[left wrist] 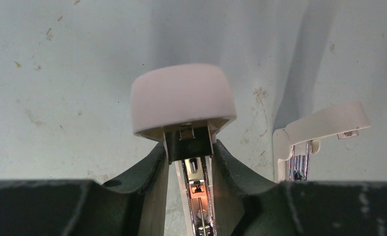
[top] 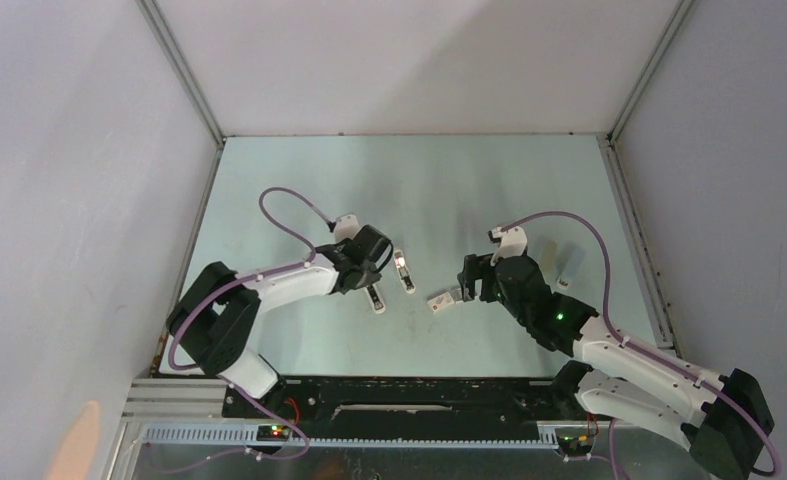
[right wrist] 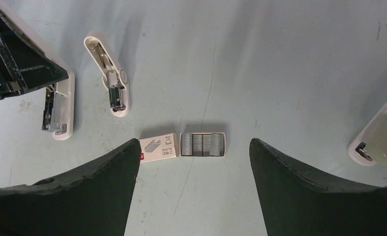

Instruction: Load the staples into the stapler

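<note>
A white stapler [left wrist: 181, 98] lies open with its metal magazine [left wrist: 199, 196] showing. My left gripper [left wrist: 189, 147] is shut on its body; in the top view the left gripper [top: 372, 268] holds this stapler [top: 375, 298] low over the table. The staples lie as a tiny white sleeve [right wrist: 158, 148] with a grey tray of staples [right wrist: 203, 144] beside it, on the table between the open fingers of my right gripper [right wrist: 193, 147]. In the top view the box [top: 442, 300] lies just left of the right gripper [top: 466, 280].
A second open white stapler [top: 403, 270] lies right of the held one and shows in the right wrist view [right wrist: 110, 73]. A beige stapler [top: 547, 252] and a pale blue-grey one lie behind the right arm. Walls enclose the table.
</note>
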Controlling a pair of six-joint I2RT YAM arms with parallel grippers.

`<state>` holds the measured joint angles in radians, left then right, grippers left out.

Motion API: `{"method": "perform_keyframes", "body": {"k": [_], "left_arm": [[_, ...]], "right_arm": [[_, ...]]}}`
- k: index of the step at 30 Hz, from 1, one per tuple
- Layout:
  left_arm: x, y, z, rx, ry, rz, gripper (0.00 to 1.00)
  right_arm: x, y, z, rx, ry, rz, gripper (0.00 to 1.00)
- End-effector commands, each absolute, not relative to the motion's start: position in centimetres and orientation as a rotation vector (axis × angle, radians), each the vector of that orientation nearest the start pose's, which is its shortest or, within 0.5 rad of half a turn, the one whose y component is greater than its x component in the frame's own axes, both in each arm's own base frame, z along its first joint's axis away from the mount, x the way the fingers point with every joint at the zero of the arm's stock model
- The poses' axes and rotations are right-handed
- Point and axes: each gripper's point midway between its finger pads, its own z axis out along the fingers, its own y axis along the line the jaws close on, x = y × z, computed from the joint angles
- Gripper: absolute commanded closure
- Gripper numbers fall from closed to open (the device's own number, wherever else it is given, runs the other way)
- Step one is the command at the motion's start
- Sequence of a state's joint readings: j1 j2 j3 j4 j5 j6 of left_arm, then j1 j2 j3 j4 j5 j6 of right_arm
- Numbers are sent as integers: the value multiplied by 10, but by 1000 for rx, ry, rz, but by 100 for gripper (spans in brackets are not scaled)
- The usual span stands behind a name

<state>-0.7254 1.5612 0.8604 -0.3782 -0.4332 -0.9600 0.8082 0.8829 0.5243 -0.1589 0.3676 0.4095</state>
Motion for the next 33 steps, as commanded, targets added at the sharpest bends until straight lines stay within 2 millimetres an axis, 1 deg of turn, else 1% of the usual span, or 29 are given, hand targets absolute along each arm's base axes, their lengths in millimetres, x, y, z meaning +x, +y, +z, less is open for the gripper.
{"method": "perform_keyframes", "body": {"k": [1,3,6,9,15,21,23,26,30,33], "left_arm": [[291,-210,49,-425,2429,-165,86],[288,-209,49,-427,2432,-174,77],[284,-206,52,-427,2431,-180,66],[283,-206,60,-423,2423,-197,57],[279,-205,82,-422,2383,-274,39],[266,-200,110,-410,2332,-377,27],[260,-194,120,-403,2307,-401,22],[250,-180,136,-385,2258,-421,14],[239,-152,172,-348,2146,-412,1],[232,-128,201,-315,2067,-366,0]], "right_arm": [[245,179,141,-171,2029,366,17],[245,180,141,-174,2031,377,17],[244,183,140,-185,2034,393,17],[243,186,141,-198,2038,415,17],[236,186,143,-210,2086,459,17],[231,183,139,-236,2202,453,18],[230,183,137,-251,2245,448,19],[230,181,128,-265,2331,416,21],[235,179,114,-272,2444,371,26],[238,177,104,-262,2518,326,31]]}}
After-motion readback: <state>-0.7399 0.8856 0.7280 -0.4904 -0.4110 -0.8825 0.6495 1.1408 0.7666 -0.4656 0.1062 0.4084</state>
